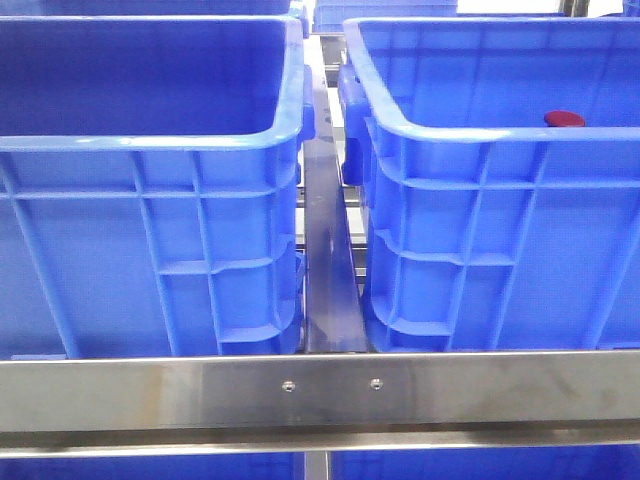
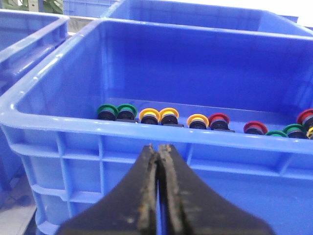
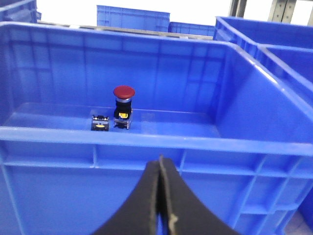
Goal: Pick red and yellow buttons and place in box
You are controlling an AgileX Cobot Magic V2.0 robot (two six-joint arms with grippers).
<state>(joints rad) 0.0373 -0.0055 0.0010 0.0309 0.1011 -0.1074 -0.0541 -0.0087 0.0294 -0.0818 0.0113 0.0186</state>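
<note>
Hovering outside two blue crates, both arms wait with nothing in hand. The left gripper (image 2: pixel 159 186) has its fingers pressed together, facing a crate (image 2: pixel 146 139) whose floor holds a row of buttons: green (image 2: pixel 116 111), yellow (image 2: pixel 159 116) and red (image 2: pixel 220 121), with more red at about three o'clock. The right gripper (image 3: pixel 161 205) is likewise closed and empty before the box (image 3: pixel 146 139), where one red button (image 3: pixel 123 105) stands beside a small block (image 3: pixel 100 122). A clean pick likely means opening the fingers first, clearing the rim, then dropping straight onto a single red or yellow cap, away from the green ones.
</note>
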